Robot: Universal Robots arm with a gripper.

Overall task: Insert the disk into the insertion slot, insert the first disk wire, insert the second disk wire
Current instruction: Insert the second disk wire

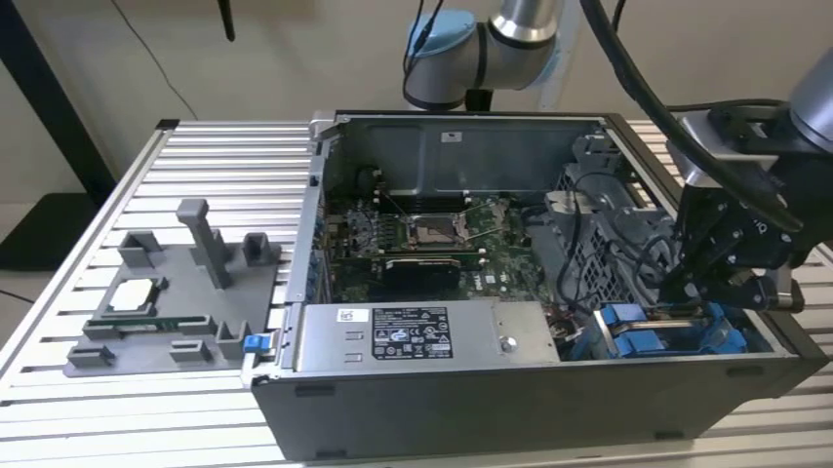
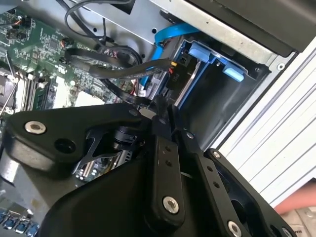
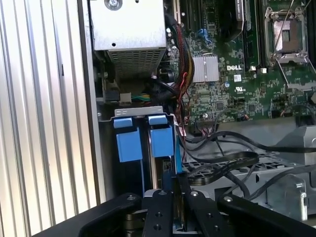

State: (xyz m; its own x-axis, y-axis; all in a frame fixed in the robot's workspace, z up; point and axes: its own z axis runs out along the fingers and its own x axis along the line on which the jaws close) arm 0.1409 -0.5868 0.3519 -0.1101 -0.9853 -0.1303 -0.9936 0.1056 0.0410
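- Sitting upright in the insertion slot (image 1: 677,336) at the corner of the open computer case (image 1: 521,400) on the exterior view's right, the disk (image 3: 159,163) shows as a thin edge between bright blue caddy tabs (image 3: 129,139); I judge the first step done.
- Blue plastic rails and tabs line the grey sheet-metal bay, smooth and glossy against the dull folded steel.
- A flat blue data cable (image 2: 170,37) curves down toward the drive's end, where a black connector (image 2: 178,74) sits against the bay; whether it is fully seated I cannot tell.
- The gripper (image 2: 165,116) hangs right over that end of the drive, its black bolted fingers (image 2: 159,163) drawn close together, apparently pinching a dark wire or plug at the tips, though what exactly is held is hidden.
- By my reading the work stands at the wire stage: at least one disk wire looks unfinished.
- Black ribbed cables (image 3: 232,160) loop loosely beside the bay across perforated grey metal.
- Farther in lies the green motherboard (image 3: 237,84), with its empty square processor socket (image 1: 430,231) and a small finned heatsink (image 3: 206,68).
- The boxy silver power supply (image 1: 416,336), with a white sticker, lies along the case's near wall.
- Outside the case, on the ribbed aluminium table (image 1: 221,156), a grey fixture tray (image 1: 163,312) holds a square processor chip (image 1: 135,295).
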